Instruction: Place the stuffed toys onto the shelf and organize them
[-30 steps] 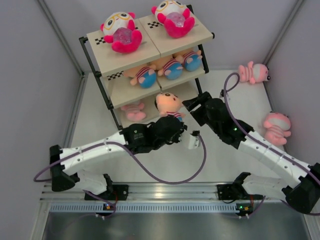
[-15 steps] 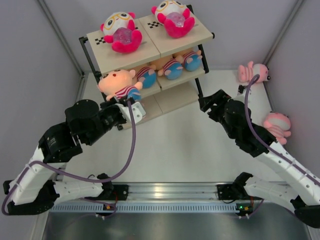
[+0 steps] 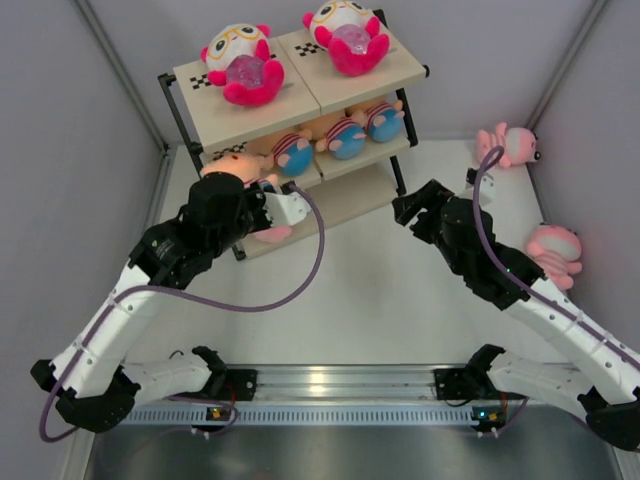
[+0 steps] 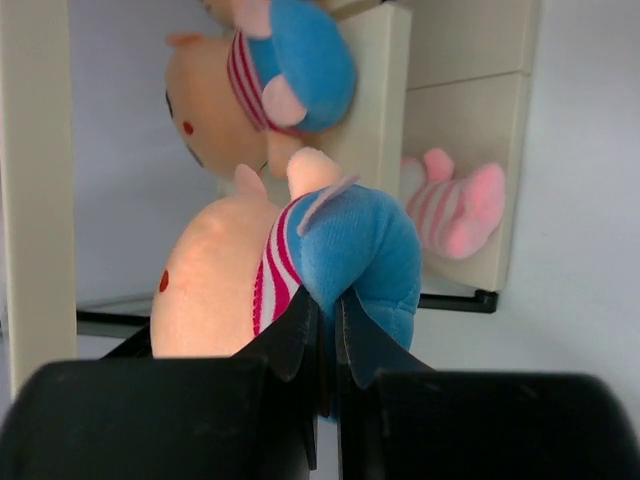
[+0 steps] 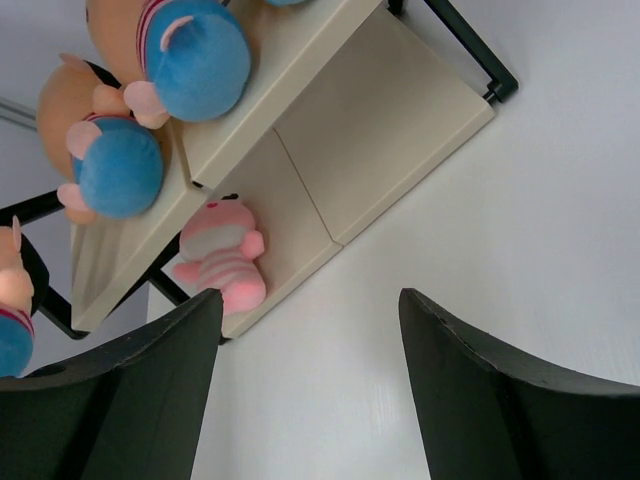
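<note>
Brings peach toy (image 4: 260,270) from bench (image 3: 380,300) to middle of shelf (image 3: 296,100), pinched in left fingers (image 4: 290,335); keeps right fingers (image 5: 130,400) spread, empty.

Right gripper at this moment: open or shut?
Open. In the wrist view the right gripper has its fingers wide apart with nothing between them, only bare table and the shelf beyond.

Black-framed beige shelf (image 3: 295,100) with black-and-white checkered strips (image 3: 201,82). White-faced toys (image 3: 242,65): yellow glasses, hot-pink bodies. Each peach toy (image 4: 340,250): pink-and-white striped shirt, blue bottom. Pale pink toys (image 3: 553,255): darker pink stripes. White desk (image 3: 380,290).
</note>
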Controlling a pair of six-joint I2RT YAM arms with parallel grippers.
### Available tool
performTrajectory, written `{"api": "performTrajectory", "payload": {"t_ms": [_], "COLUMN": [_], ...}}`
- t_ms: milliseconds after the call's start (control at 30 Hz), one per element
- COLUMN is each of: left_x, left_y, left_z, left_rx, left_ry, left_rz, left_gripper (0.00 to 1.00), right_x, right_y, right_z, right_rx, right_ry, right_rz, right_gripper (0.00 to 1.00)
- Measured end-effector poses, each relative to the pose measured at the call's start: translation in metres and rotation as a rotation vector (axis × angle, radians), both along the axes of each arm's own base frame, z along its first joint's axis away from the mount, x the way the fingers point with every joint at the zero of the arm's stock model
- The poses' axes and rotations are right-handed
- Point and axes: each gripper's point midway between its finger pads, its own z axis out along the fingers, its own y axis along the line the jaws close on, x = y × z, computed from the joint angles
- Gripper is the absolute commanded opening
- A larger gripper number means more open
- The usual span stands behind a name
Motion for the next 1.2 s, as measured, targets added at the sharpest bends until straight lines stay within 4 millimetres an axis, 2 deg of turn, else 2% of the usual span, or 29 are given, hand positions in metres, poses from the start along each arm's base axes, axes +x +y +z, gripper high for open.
{"api": "performTrajectory", "payload": {"t_ms": [100,167,367,600,767,1033,1100,1167,1200], "left_x": [0.02,0.028,0.042,0.073,0.09,0.107,0.113,0.118,0.119], "left_y": [0.028,0.039,0.032,0.036,0.039,0.045,0.051,0.059,0.062], "left_z": [-0.004,-0.002,-0.006,-0.02,-0.031,-0.042,-0.046,-0.048,-0.049], "left_rx": [0.0,-0.008,-0.013,0.003,0.018,0.052,0.056,0.063,0.065], "left_ry": [0.006,-0.003,-0.011,0.0,0.016,0.014,0.017,0.015,0.014], "left_rz": [0.074,0.094,0.02,-0.026,-0.064,-0.136,-0.142,-0.144,-0.146], "left_gripper": [0.0,0.0,0.0,0.0,0.0,0.0,0.08,0.27,0.33], "right_x": [0.0,-0.001,-0.005,-0.014,-0.015,-0.01,-0.009,-0.006,-0.005], "right_y": [0.0,0.0,-0.005,-0.017,-0.021,-0.021,-0.021,-0.022,-0.023], "right_z": [0.0,0.001,0.009,0.025,0.025,0.015,0.01,0.003,0.0], "right_rx": [-0.001,-0.003,0.004,0.019,0.007,-0.035,-0.048,-0.065,-0.07], "right_ry": [0.0,-0.002,-0.029,-0.077,-0.083,-0.065,-0.055,-0.036,-0.027], "right_rz": [0.003,0.005,0.008,-0.002,-0.009,-0.016,-0.017,-0.024,-0.027], "right_gripper": [0.72,0.71,0.72,0.72,0.74,0.75,0.76,0.77,0.77]}}
